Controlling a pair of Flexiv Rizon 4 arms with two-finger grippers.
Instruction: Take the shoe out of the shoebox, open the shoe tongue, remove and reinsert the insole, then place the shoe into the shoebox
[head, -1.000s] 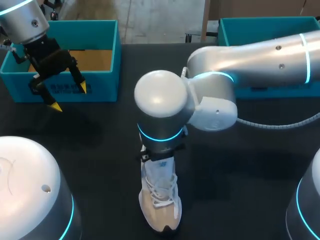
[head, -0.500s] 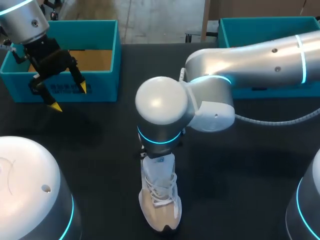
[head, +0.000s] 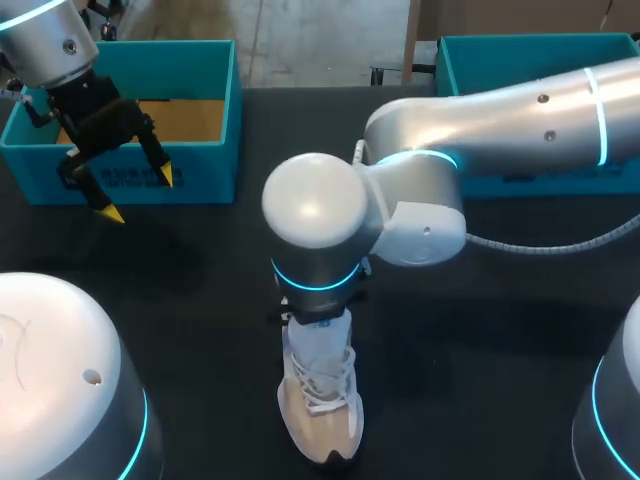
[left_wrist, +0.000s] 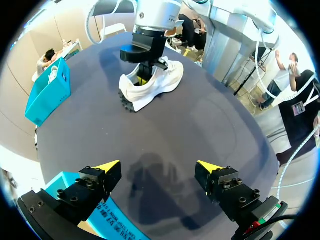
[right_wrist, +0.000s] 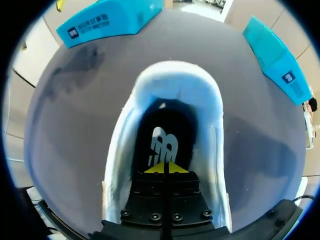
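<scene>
shoe (head: 320, 400) is out of its box, upright on the worktop (head: 180, 300), toe toward the robot, laces loose, mouth wide open. insole (right_wrist: 162, 142) lies flat inside; you can't tell whether it awaits removal or is already back in. boxing the shoe is left to do.

your right end effector (right_wrist: 164, 167) is down in the shoe's mouth, tips pressed together over the insole; any pinch is hidden. its wrist stands vertical above the shoe.

left end effector (head: 138, 195) hangs spread wide, empty, before the left teal box (head: 190, 60), well apart from the shoe.
</scene>
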